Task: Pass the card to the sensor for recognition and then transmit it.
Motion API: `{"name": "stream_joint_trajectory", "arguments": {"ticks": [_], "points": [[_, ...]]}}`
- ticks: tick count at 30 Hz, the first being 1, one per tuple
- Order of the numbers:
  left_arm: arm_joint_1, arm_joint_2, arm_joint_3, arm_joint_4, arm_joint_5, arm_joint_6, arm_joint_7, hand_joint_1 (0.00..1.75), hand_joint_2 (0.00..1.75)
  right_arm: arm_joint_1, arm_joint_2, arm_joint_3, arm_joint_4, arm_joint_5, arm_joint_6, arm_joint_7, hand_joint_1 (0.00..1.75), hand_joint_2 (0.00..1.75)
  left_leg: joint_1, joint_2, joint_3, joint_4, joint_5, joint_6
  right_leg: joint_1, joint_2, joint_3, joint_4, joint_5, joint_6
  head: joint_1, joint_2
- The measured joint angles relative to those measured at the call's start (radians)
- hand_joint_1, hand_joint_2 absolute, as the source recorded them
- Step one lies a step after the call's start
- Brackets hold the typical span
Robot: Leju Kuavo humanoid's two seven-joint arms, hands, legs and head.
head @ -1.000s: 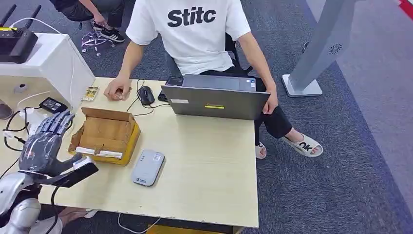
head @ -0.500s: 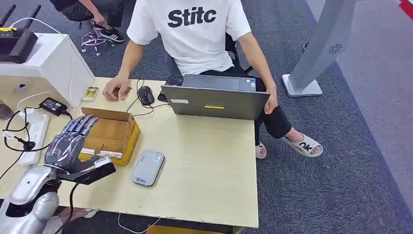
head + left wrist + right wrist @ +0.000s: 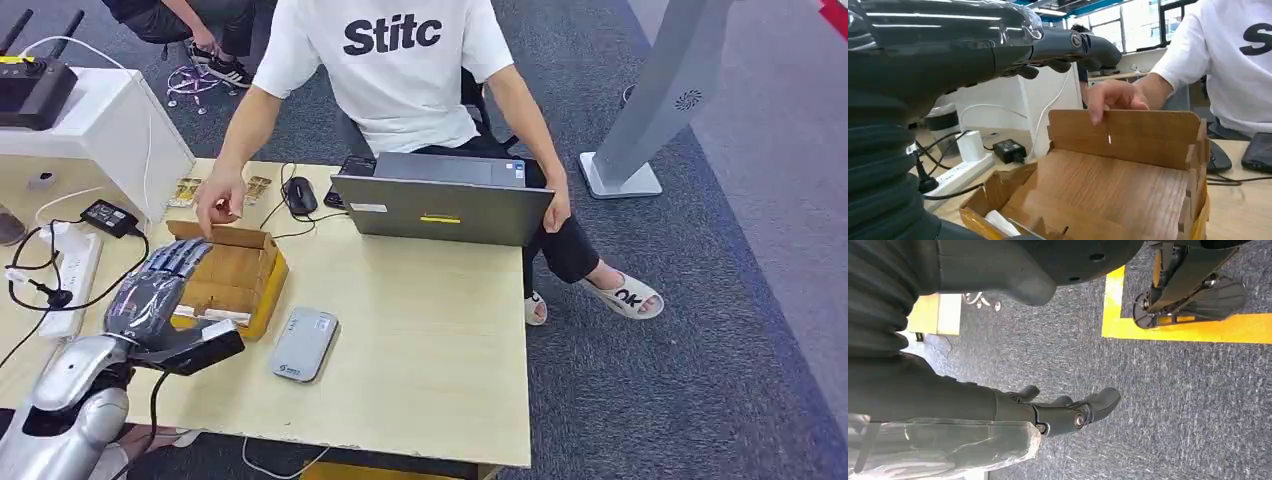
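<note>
The left hand (image 3: 150,290), fingers spread and holding nothing, hovers over the cardboard box (image 3: 225,285); it risks striking the person's hand (image 3: 217,205) at the back flap

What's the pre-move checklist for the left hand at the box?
1. Left hand empty, fingers spread above the cardboard box: ok.
2. Box free of people: not ok, the person's hand touches its back flap.
3. Card located: cannot tell; white pieces lie at the box's near edge.
4. Sensor flat on the table beside the box, uncovered: ok.
5. Right hand hanging over the floor, holding nothing: ok.
</note>
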Motion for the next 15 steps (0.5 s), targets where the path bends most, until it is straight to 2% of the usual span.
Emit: {"name": "stream_joint_trajectory", "arguments": {"ticks": [5, 10, 11, 13, 14, 15], "points": [[-0.003, 0.003, -0.01, 0.013, 0.004, -0.009, 0.0, 0.0, 1.75, 0.0, 0.0, 0.0, 0.0, 0.001, 0.0, 0.002, 0.0, 1.75, 0.0, 0.0, 0.0, 0.0, 0.0, 0.0, 0.0, 0.0, 0.0, 0.0, 0.0, 0.0, 0.0, 0.0], [-0.007, 0.008, -0.018, 0.028, 0.006, -0.012, 0.0, 0.12, 1.75, 0.0, 0.0, 0.0, 0.0, 0.004, 0.0, 0.004, 0.0, 1.75, 0.0, 0.0, 0.0, 0.0, 0.0, 0.0, 0.0, 0.0, 0.0, 0.0, 0.0, 0.0, 0.0, 0.0], [-0.008, 0.008, -0.022, 0.03, 0.006, -0.013, 0.0, 0.28, 1.75, 0.0, 0.0, 0.0, 0.0, 0.006, 0.0, 0.004, 0.0, 1.75, 0.0, 0.0, 0.0, 0.0, 0.0, 0.0, 0.0, 0.0, 0.0, 0.0, 0.0, 0.0, 0.0, 0.0], [-0.01, 0.008, -0.026, 0.034, 0.007, -0.013, 0.0, 0.37, 1.75, 0.0, 0.0, 0.0, 0.0, 0.009, -0.002, 0.004, 0.0, 1.75, 0.0, 0.0, 0.0, 0.0, 0.0, 0.0, 0.0, 0.0, 0.0, 0.0, 0.0, 0.0, 0.0, 0.0], [-0.011, 0.008, -0.028, 0.035, 0.009, -0.013, 0.0, 0.52, 1.75, 0.0, 0.0, 0.0, 0.0, 0.01, -0.003, 0.004, 0.0, 1.75, 0.0, 0.0, 0.0, 0.0, 0.0, 0.0, 0.0, 0.0, 0.0, 0.0, 0.0, 0.0, 0.0, 0.0], [-0.012, 0.008, -0.029, 0.037, 0.01, -0.014, 0.0, 0.56, 1.75, 0.0, 0.0, 0.0, 0.0, 0.01, -0.003, 0.004, 0.0, 1.75, 0.0, 0.0, 0.0, 0.0, 0.0, 0.0, 0.0, 0.0, 0.0, 0.0, 0.0, 0.0, 0.0, 0.0]]}}
